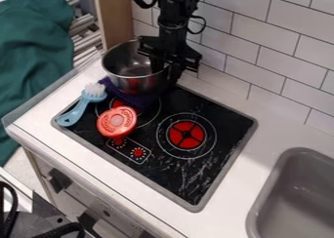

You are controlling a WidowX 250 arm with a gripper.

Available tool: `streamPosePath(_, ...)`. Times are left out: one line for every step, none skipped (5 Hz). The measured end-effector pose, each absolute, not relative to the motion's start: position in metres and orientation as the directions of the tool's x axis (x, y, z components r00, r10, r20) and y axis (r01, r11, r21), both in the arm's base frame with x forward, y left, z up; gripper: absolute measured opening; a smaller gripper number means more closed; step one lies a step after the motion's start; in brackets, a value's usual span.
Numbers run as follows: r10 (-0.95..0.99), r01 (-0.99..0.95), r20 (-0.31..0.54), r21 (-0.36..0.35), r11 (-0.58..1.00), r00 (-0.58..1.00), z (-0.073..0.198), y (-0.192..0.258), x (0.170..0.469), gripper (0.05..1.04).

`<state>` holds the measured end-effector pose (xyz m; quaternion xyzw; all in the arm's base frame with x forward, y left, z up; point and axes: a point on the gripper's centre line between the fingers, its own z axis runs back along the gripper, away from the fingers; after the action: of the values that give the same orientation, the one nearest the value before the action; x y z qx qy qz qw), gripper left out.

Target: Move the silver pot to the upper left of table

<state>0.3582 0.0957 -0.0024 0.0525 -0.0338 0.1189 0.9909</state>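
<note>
Silver pot (pixel 130 75): lay just left of the fingers in the camera view, its rim between them, mouth up. Black gripper (pixel 165 74): fingers pinched the pot's wall, one inside, one outside (near side of the pot left uncovered). Purple cloth (pixel 137 98): below the fingers, against the pot's underside. Red lid-like object (pixel 117 121): lower left of the fingers, on the black stovetop (pixel 215 168). Blue brush (pixel 75 112): farther left, bristles (pixel 95 90) nearest the pot.
</note>
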Motion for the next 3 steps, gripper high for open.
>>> streamPosePath(0.226, -0.234, 0.083, 0.101, 0.967, 0.971, 0.004, 0.094, 0.357, 0.804)
streamPosePath(0.216, -0.228, 0.128, 0.081, 0.97, 0.968, 0.029, 0.081, 0.353, 1.015)
streamPosePath(0.199, -0.205, 0.135, 0.029, 0.978, 0.971, 0.044, 0.057, 0.344, 1.011)
